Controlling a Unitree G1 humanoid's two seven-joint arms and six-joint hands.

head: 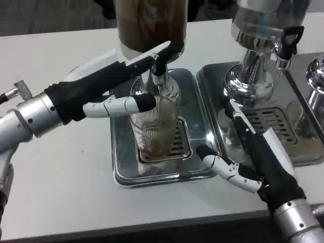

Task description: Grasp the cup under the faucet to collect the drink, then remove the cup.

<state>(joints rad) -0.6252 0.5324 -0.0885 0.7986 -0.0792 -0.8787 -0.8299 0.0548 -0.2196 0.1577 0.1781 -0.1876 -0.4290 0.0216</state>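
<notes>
A ribbed clear cup (154,129) stands upright on the grate of a steel drip tray (152,177), directly under the faucet (161,76) of a dark drink dispenser (149,23). A little brown drink lies in the cup's bottom. My left hand (109,83) reaches in from the left. Its upper fingers lie on the black faucet lever (164,50), and a lower finger stretches across the cup's rim. My right hand (253,157) rests over the tray's right edge, right of the cup and apart from it, fingers spread and holding nothing.
A second dispenser (266,30) with a chrome base and its own drip tray (304,152) stands at the right, just behind my right hand. A third chrome base (316,76) shows at the far right edge. Bare white table (61,172) lies to the left and front.
</notes>
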